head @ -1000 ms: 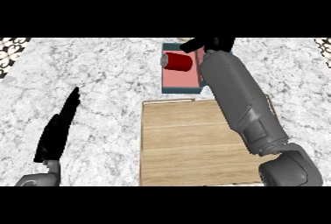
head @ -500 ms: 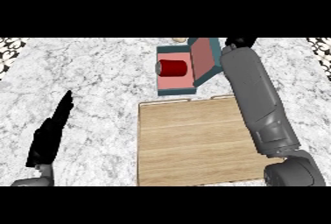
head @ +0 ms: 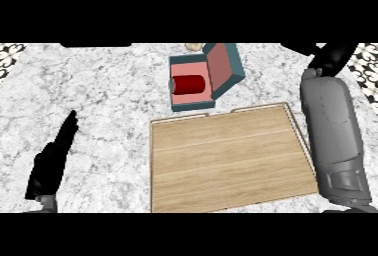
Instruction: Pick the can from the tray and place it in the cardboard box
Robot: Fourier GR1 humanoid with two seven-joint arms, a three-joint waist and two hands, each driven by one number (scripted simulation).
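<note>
The red can (head: 189,85) lies on its side inside the teal box (head: 230,70), which has a pink lining and a lid standing open on its right side. In front of the box, the wooden tray (head: 229,160) holds nothing. My right hand (head: 334,54) is at the top right edge, well to the right of the box and apart from it. Its dark fingers (head: 301,48) stretch out leftward and hold nothing. My left hand (head: 52,162) rests open at the lower left, fingers straight and pointing up.
The marble counter (head: 96,90) spreads all around. A small beige thing (head: 193,46) peeks out behind the box at the top edge. My grey right forearm (head: 336,135) runs along the tray's right side.
My right arm has swung rightward, away from the box, and its hand now sits at the top right. The can stays in the box. The left hand has kept its place.
</note>
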